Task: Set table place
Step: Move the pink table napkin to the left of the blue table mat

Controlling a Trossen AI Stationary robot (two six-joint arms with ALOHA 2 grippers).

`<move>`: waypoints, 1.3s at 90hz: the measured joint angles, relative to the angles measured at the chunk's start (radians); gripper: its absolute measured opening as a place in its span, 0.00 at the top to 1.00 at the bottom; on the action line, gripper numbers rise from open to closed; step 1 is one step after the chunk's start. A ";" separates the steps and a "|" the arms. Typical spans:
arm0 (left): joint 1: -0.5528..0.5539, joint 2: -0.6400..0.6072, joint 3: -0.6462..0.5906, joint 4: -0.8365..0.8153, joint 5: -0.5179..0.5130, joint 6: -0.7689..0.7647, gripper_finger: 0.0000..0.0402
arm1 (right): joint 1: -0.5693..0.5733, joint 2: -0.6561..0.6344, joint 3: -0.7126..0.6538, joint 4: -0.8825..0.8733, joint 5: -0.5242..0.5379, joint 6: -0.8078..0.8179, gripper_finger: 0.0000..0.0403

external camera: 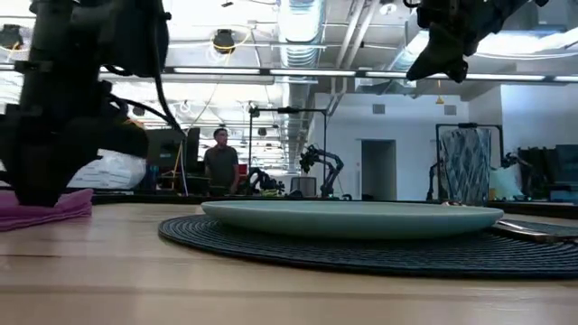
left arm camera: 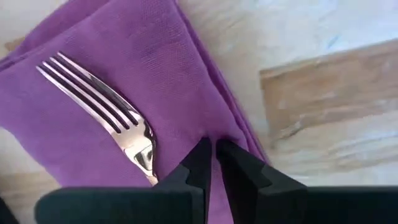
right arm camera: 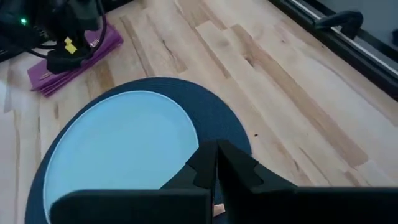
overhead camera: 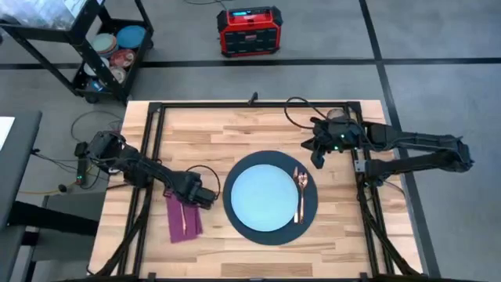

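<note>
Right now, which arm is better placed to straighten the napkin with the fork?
Left, probably. The left gripper has its fingers shut at the napkin edge beside the fork. The right gripper is across the plate.

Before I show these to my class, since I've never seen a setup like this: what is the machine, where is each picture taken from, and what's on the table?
It is a robot with two dark jointed arms at a light-wood plank table. One picture looks straight down, one looks level across the tabletop into a workshop where a person stands far behind, and two come from cameras on the arms' wrists.

On the table lies a dark round woven mat with a pale blue round plate on it and copper-coloured cutlery at the plate's right. Left of the mat, a folded magenta cloth napkin carries a copper fork.

The left gripper is at the napkin, its fingers closed. The right gripper, also closed, hovers above the table, holding nothing.
</note>
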 joint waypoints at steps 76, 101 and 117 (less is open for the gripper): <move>0.104 0.004 -0.003 0.344 -0.103 0.129 0.95 | -0.019 0.000 0.000 0.001 -0.004 -0.001 1.00; 0.082 0.005 -0.003 0.392 -0.085 0.127 0.95 | -0.019 0.000 0.000 0.001 -0.004 0.023 1.00; 0.069 0.006 -0.003 0.404 -0.066 0.120 0.95 | -0.019 0.000 0.000 0.003 -0.004 0.023 1.00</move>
